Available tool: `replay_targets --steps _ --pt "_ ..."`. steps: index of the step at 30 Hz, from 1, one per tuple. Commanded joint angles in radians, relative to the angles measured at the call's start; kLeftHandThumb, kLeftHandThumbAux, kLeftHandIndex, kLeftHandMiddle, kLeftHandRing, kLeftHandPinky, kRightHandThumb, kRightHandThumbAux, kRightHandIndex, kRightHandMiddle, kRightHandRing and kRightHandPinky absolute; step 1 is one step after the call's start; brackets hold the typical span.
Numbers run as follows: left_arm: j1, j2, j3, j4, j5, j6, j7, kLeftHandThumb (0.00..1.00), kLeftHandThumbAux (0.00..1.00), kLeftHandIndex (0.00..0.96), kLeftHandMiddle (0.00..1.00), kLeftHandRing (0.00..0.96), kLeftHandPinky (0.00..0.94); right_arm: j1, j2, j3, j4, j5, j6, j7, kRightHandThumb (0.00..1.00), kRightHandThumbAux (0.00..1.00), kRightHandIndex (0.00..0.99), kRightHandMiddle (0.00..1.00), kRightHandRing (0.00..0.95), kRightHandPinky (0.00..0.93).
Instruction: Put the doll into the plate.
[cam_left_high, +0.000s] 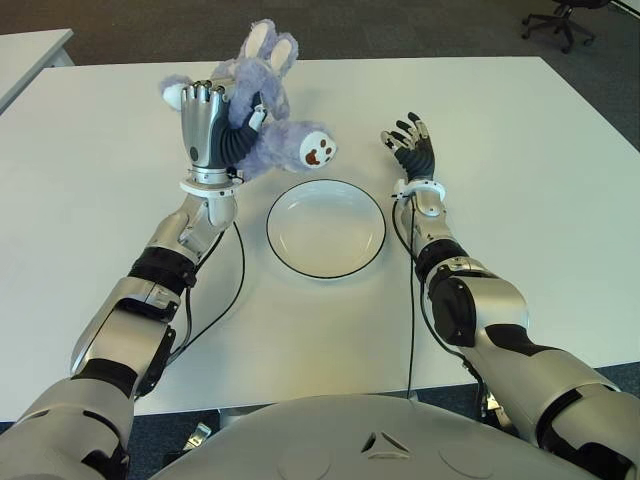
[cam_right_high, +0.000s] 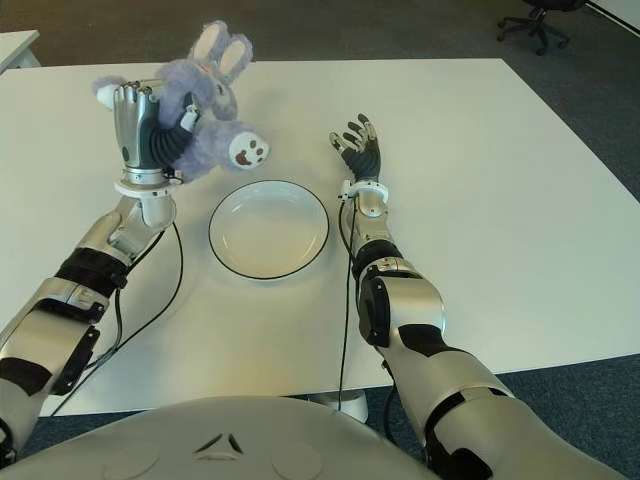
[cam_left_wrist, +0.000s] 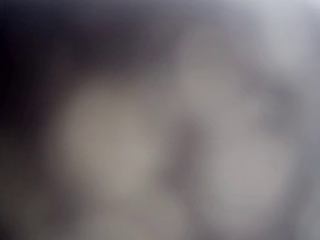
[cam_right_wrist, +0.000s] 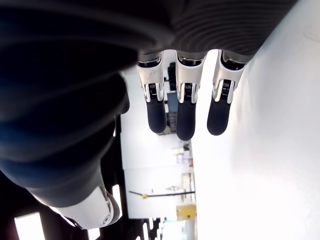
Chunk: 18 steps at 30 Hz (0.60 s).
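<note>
I am at a wide white table (cam_left_high: 540, 200), and beyond its far edge there is dark carpet with an office chair (cam_left_high: 560, 20) at the far right corner.

My left hand (cam_left_high: 205, 125) is raised above the table, with its back turned toward me. Its fingers (cam_right_high: 188, 118) are curled around the doll (cam_left_high: 265, 120), a purple plush rabbit, and grasp it at the body. The ears of the doll point away from me, beyond the hand, and one white foot with brown pads sticks out to the right of the hand. The doll is lifted off the table. My left wrist view shows only a blur, so I cannot read anything from it.

The plate (cam_left_high: 326, 229), white with a thin dark rim, lies on the table to the right of my left hand and nearer to me. It has nothing inside.

My right hand (cam_left_high: 412, 145) shows just to the right of the plate. Its fingers (cam_right_wrist: 185, 115) are stretched out and relaxed, and it holds nothing.
</note>
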Motion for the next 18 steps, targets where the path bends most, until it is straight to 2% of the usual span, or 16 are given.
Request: replay_targets --steps 1,10,18 --pt "0.022 -0.009 0.01 -0.034 0.02 0.014 -0.019 0.563 0.615 0.786 0.875 0.884 0.9 0.152 0.027 -0.007 0.089 0.0 0.072 0.0 0.375 0.782 0.078 0.169 0.192 0.233" --pt "0.037 -0.016 0.012 -0.071 0.023 0.024 -0.022 0.53 0.592 0.779 0.866 0.875 0.889 0.153 0.026 -0.006 0.089 -0.002 0.071 -0.002 0.376 0.785 0.08 0.166 0.19 0.231" --pt "0.048 -0.019 0.014 -0.1 0.026 0.032 -0.024 0.54 0.581 0.78 0.861 0.869 0.883 0.152 0.027 -0.007 0.089 -0.001 0.071 -0.002 0.379 0.788 0.076 0.165 0.188 0.23"
